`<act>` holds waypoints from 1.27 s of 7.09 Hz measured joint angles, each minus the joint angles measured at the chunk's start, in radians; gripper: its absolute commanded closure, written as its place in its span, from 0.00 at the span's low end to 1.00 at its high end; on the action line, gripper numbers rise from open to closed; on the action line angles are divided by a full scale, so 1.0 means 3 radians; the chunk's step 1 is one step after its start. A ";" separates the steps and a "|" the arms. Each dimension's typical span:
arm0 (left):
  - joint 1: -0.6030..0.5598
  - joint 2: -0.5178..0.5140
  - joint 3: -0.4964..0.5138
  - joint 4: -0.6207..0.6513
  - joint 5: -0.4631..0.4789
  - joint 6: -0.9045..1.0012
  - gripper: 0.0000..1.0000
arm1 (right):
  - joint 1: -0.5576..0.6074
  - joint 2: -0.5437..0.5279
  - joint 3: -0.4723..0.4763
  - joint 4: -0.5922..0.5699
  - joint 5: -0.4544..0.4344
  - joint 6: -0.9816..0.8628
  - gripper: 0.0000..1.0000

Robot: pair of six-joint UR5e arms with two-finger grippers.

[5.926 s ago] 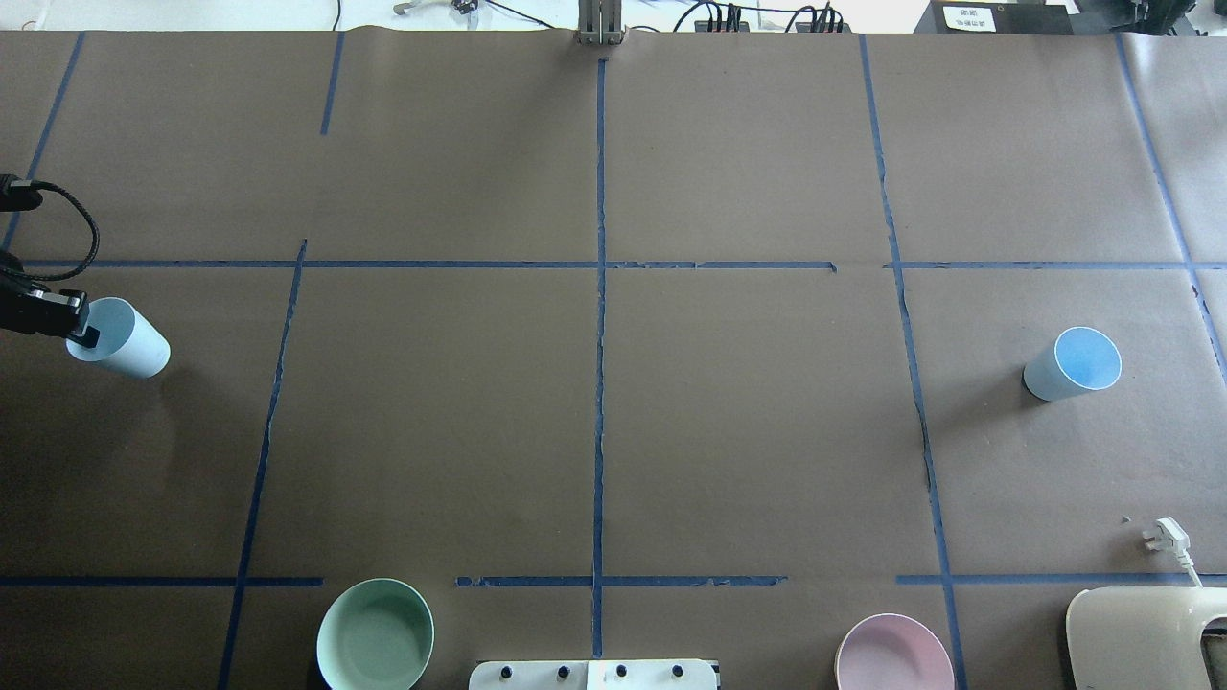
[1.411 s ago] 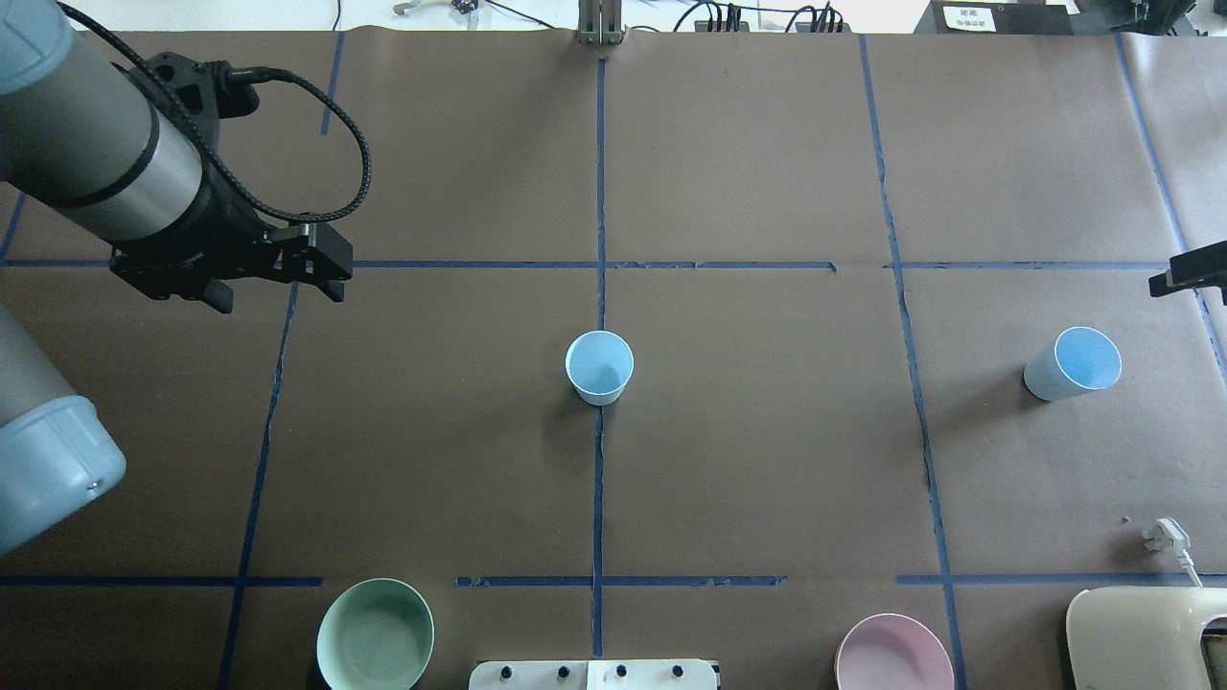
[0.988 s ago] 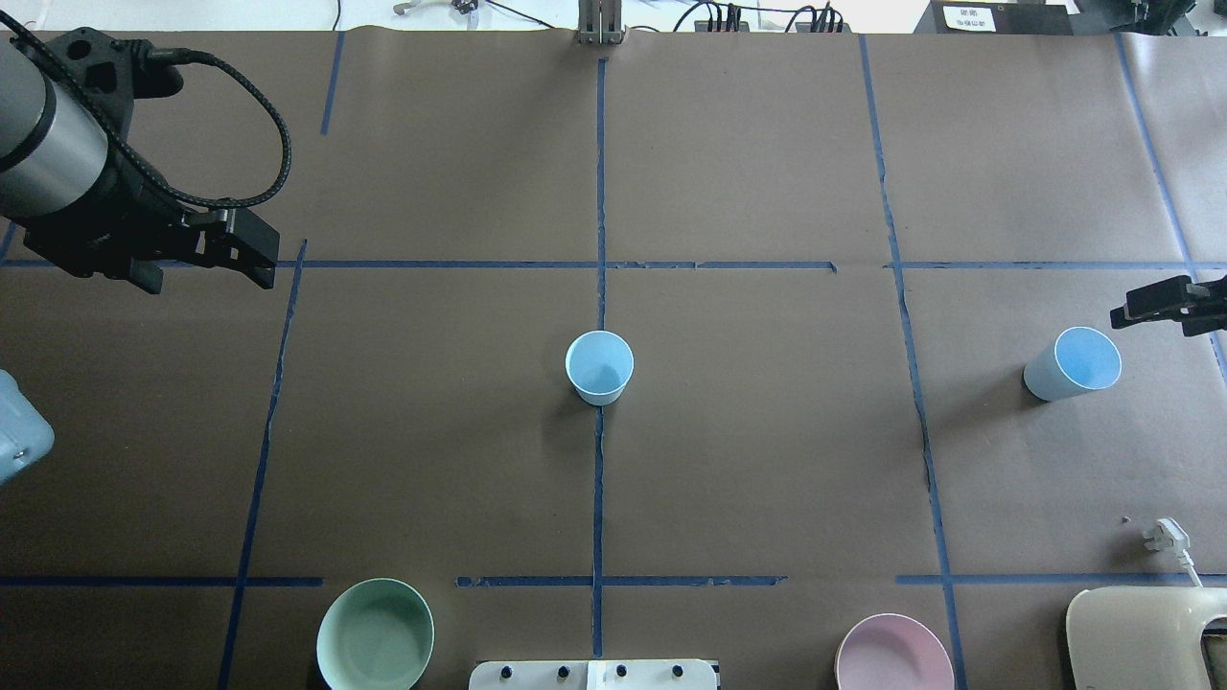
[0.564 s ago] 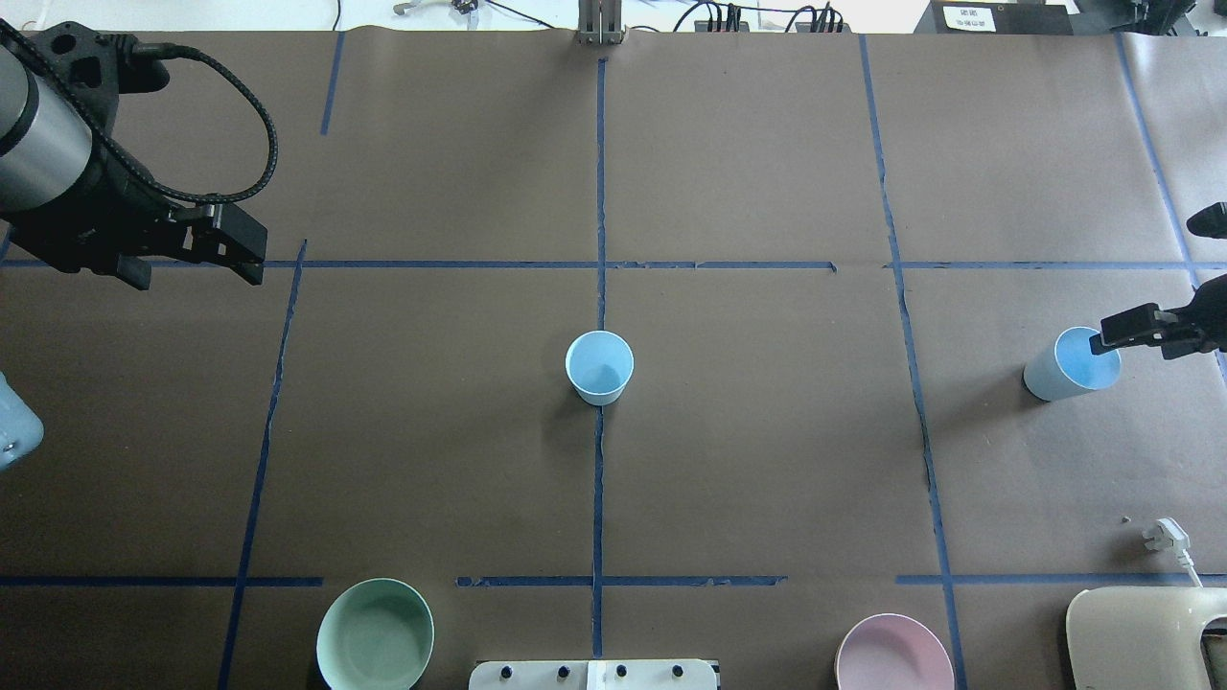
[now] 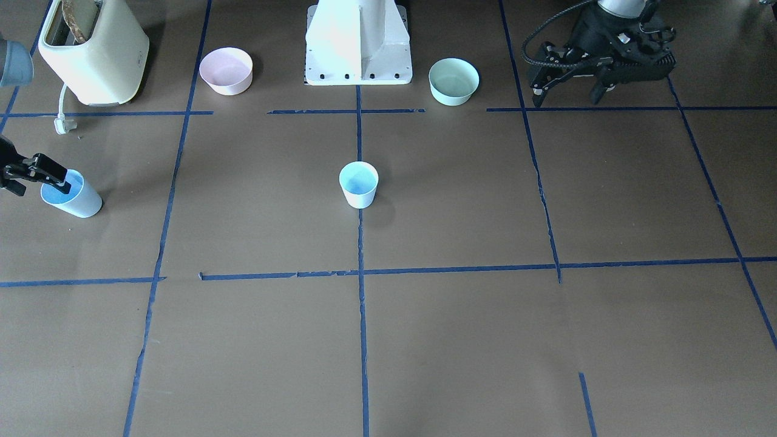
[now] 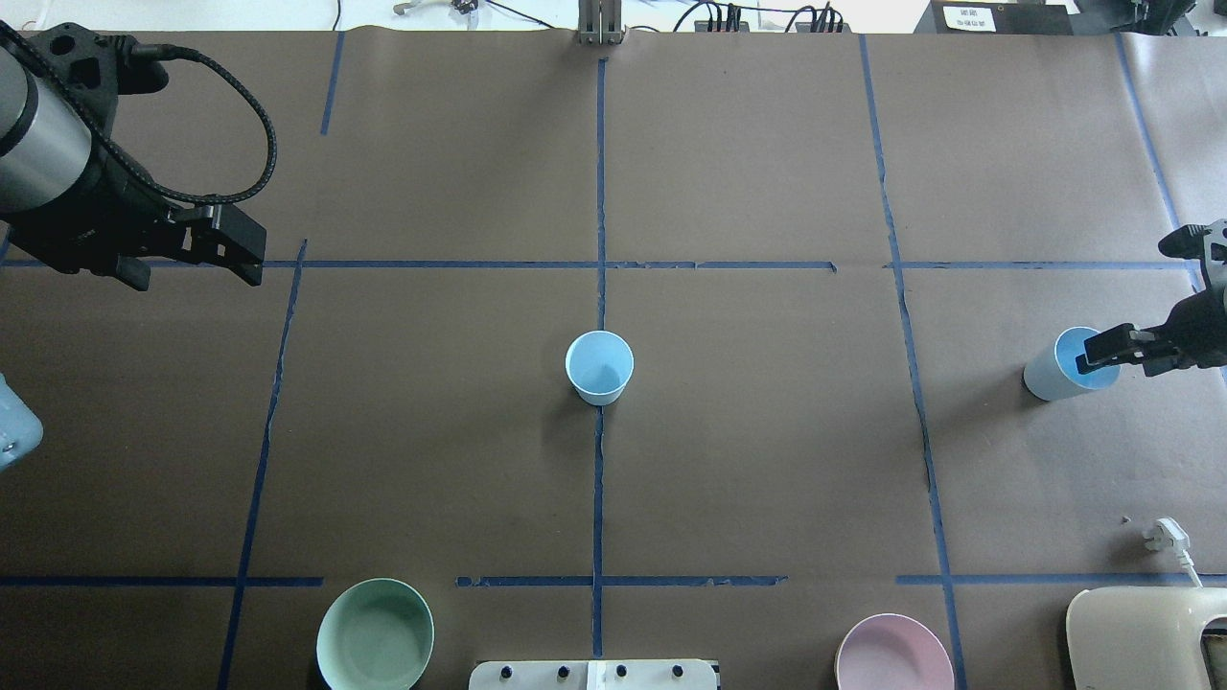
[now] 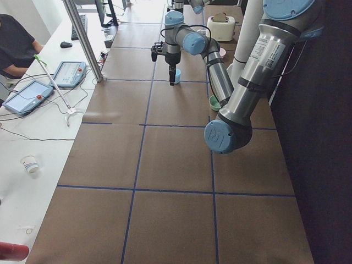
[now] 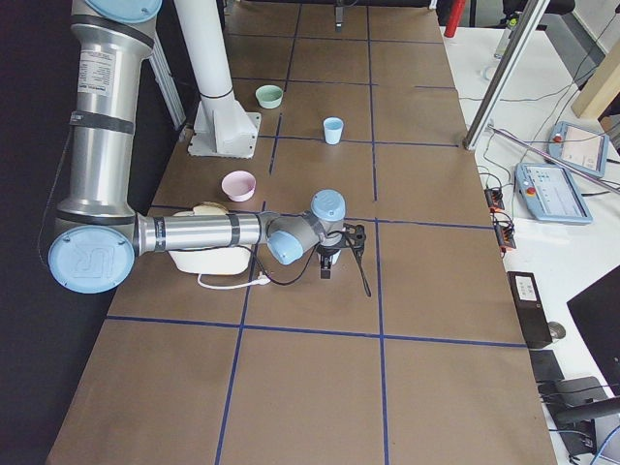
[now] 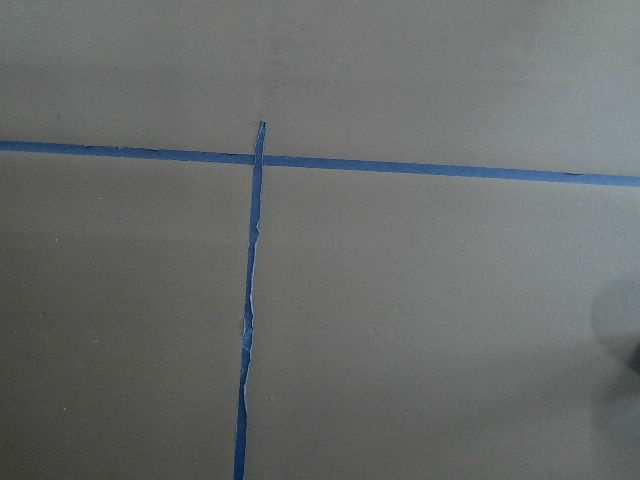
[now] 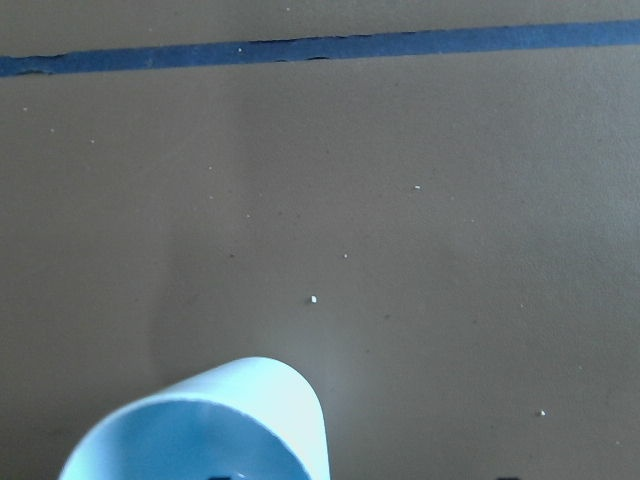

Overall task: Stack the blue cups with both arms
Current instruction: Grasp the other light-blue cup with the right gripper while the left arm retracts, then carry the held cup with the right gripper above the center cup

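One blue cup (image 6: 599, 367) stands upright on the centre tape line, with nothing near it; it also shows in the front view (image 5: 359, 184). The second blue cup (image 6: 1050, 374) stands at the table's right end and shows in the front view (image 5: 73, 199). My right gripper (image 6: 1123, 362) is open at this cup's rim, with one finger (image 6: 1098, 356) over the mouth and the other outside the wall. The right wrist view shows the cup's rim (image 10: 210, 410) at its bottom edge. My left gripper (image 6: 192, 268) is open and empty above the table's far left.
A mint-green bowl (image 6: 375, 634) and a pink bowl (image 6: 893, 656) sit on either side of the white pedestal base (image 5: 358, 42). A cream toaster (image 6: 1141, 637) with a white plug (image 6: 1169, 537) stands near the right cup.
The left arm carried a cup from the far left to the centre, released it and drew back left. The right gripper came in from the right and moved onto the right cup's rim.
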 measured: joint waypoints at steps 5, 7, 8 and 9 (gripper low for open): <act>0.0001 0.0008 -0.0018 0.0000 0.0000 -0.0001 0.00 | -0.0006 0.0005 0.0070 0.0008 0.0009 -0.0004 1.00; 0.0000 0.0013 -0.0021 0.0001 0.0000 -0.0003 0.00 | 0.0008 -0.0027 0.0301 -0.0002 0.0030 0.0001 1.00; -0.0004 0.0026 -0.0021 0.0002 0.0000 0.0002 0.00 | 0.0027 -0.0022 0.0447 -0.0050 0.0055 0.0017 1.00; -0.0020 0.0052 -0.0021 0.0002 0.0000 0.0049 0.00 | 0.0056 0.0033 0.0596 -0.0177 0.0096 0.0081 1.00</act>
